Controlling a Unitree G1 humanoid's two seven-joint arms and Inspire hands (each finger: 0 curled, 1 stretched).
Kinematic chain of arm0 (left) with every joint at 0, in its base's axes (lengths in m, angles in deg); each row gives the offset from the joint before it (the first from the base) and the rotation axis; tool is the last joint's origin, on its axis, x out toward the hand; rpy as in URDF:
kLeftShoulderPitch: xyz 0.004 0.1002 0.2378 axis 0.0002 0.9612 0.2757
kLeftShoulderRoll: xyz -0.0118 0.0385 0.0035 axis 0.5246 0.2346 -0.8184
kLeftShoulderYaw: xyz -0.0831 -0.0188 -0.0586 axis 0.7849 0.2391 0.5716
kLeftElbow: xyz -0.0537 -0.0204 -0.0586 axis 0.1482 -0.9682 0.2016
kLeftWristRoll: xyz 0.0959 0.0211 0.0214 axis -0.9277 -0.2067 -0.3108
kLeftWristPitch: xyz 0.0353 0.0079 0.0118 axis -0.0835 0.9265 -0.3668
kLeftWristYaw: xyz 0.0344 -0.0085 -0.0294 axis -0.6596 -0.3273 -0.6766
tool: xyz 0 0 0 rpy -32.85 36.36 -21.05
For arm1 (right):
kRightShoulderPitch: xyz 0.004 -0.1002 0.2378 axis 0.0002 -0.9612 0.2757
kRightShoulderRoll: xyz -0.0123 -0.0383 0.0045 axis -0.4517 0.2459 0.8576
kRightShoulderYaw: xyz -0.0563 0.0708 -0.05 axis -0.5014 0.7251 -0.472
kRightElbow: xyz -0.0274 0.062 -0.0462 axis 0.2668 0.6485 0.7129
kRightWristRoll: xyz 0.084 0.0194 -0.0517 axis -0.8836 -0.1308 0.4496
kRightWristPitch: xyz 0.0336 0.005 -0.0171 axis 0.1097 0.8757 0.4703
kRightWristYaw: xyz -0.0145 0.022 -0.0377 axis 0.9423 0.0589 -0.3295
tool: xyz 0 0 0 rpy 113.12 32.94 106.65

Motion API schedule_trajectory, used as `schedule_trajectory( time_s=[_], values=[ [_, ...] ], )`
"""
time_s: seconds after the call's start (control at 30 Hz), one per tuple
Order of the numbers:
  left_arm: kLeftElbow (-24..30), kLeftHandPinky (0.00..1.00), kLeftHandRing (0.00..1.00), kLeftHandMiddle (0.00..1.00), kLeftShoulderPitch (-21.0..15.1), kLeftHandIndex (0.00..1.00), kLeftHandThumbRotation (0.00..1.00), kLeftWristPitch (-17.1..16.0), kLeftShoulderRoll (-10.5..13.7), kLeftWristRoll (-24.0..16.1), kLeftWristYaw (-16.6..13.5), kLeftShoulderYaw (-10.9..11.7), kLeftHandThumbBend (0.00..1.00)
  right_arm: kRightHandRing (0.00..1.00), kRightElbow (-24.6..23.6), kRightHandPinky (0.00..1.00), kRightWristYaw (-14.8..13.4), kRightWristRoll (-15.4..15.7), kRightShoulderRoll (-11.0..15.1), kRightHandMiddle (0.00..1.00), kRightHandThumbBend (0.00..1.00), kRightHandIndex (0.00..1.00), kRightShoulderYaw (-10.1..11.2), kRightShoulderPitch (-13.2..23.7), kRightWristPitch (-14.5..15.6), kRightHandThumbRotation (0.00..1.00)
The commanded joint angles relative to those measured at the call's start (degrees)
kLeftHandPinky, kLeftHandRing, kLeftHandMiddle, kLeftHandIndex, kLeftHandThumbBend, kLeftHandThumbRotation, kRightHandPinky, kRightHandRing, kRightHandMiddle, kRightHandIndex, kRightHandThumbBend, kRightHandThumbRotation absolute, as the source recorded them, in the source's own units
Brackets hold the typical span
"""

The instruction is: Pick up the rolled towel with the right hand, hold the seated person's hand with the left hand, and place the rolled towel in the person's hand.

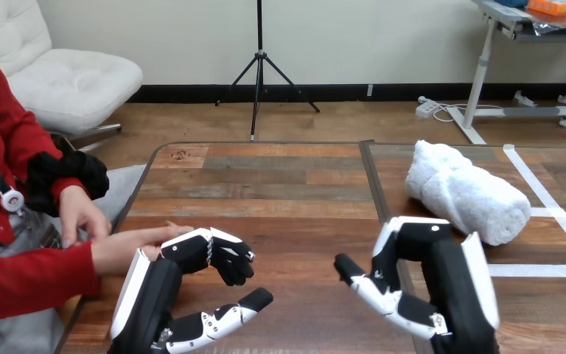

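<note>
The rolled white towel (464,193) lies on the table's right part, slanting from far left to near right. My right hand (431,269) hovers just in front of its near end without touching it, closed, fingers loosely bent and thumb pointing left. My left hand (191,258) is at the lower left, open, with bent fingers and the thumb stretched out to the right. The person's hand (129,247) lies flat at the table's left edge, its fingertips against the back of my left fingers. My fingers are not round it. The person's other hand (81,214) rests on that wrist.
White tape lines (542,195) mark a box on the table (280,184) around and behind the towel. A seam runs front to back through the tabletop just left of the towel. The person sits at the left edge.
</note>
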Motion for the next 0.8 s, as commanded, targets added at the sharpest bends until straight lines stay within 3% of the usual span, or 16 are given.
schedule_trajectory(
  time_s=[0.0,0.07,0.1,0.23,0.37,0.6,0.77],
  values=[
    [0.0,0.4,0.45,0.49,-4.2,0.53,0.25,-1.1,-0.4,0.3,0.3,0.1,0.71,0.28,-0.2,0.24,1.8,-3.7,1.2,0.32,0.54,0.34,0.5,3.7,-0.2,0.0],
    [0.2,0.4,0.45,0.49,-4.1,0.53,0.25,-0.8,-0.5,-0.3,0.0,0.3,0.71,0.3,-1.0,0.27,2.1,-3.8,1.6,0.34,0.54,0.37,1.2,3.9,0.9,0.0],
    [0.3,0.42,0.47,0.51,-4.1,0.54,0.27,-0.7,-0.5,-0.4,-0.1,0.4,0.72,0.39,-1.2,0.36,2.3,-3.9,1.7,0.42,0.57,0.45,1.4,4.0,1.2,0.0],
    [0.5,0.44,0.49,0.54,-4.2,0.57,0.29,-0.7,-0.7,-1.1,-0.4,0.6,0.73,0.53,-3.2,0.5,1.2,-0.9,2.5,0.55,0.61,0.59,3.7,4.6,3.4,0.04],
    [0.4,0.49,0.55,0.59,-4.2,0.62,0.32,-0.6,-0.8,-1.0,-0.1,0.3,0.74,0.66,-6.2,0.63,0.9,1.0,3.4,0.69,0.68,0.74,5.5,4.6,7.3,0.17],
    [0.0,0.57,0.63,0.66,-4.6,0.69,0.39,-0.9,-1.0,-2.1,-0.4,0.4,0.78,0.8,-11.4,0.78,0.7,1.7,4.9,0.81,0.74,0.88,8.1,5.2,14.3,0.28],
    [0.4,0.6,0.67,0.69,-4.5,0.72,0.42,-0.5,-1.2,-3.8,-1.2,0.9,0.8,0.83,-13.3,0.81,0.0,2.5,5.9,0.83,0.79,0.9,9.7,6.3,18.1,0.32]
  ],
)
